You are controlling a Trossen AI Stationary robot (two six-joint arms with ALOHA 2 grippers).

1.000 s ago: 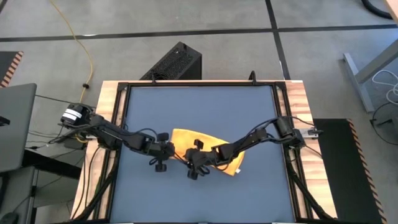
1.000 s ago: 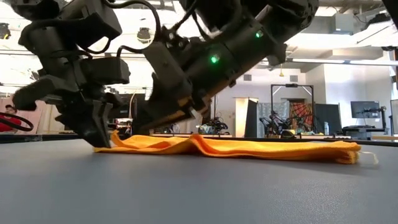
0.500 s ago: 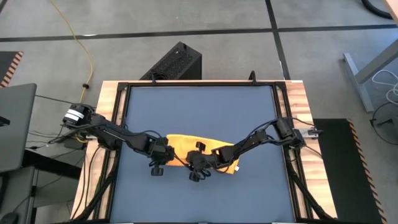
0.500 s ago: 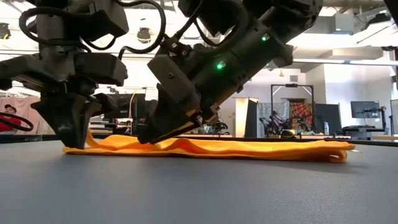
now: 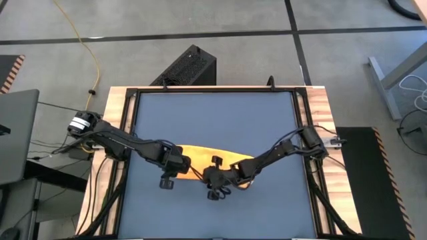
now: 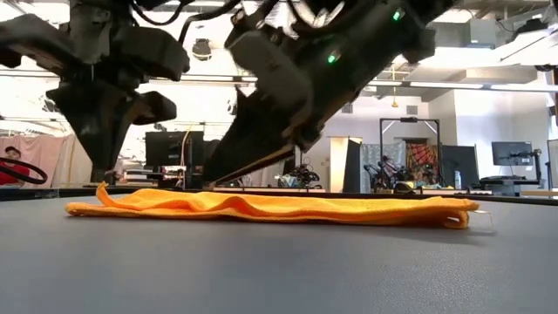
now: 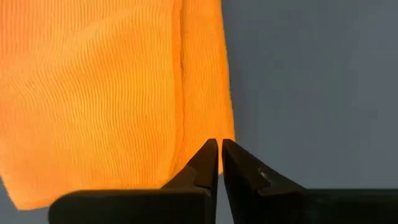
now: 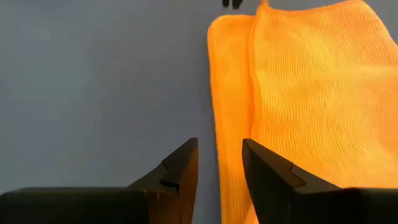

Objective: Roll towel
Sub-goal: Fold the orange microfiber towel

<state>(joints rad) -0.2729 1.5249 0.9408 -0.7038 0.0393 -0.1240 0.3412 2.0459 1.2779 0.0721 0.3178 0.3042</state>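
The yellow towel (image 5: 208, 154) lies on the dark blue table as a narrow folded strip, flat along its length in the low view (image 6: 288, 207). My left gripper (image 5: 189, 171) is at the strip's left end, shut above one corner (image 7: 219, 144). My right gripper (image 5: 204, 177) is open above the strip's near long edge, and the folded edge (image 8: 229, 124) runs between its fingers; I cannot tell whether they touch it. The white tag shows at the towel's right end. My left gripper is above the towel's corner (image 7: 227, 133), its two fingertips closed and empty, pointing down. In the low view that corner (image 6: 99, 187) stands up in a small peak under the fingers, while the rest of the towel lies on the table.
The table's raised black frame (image 5: 119, 107) borders the blue top on all sides. A black box (image 5: 189, 67) stands on the floor beyond the far edge. Bare tabletop lies near and far of the towel.
Both grippers have moved toward the table's near edge and risen a little. The towel's far edge has been drawn over toward the near side, so the cloth has gone from a broad, skewed shape to a narrow, flat strip.
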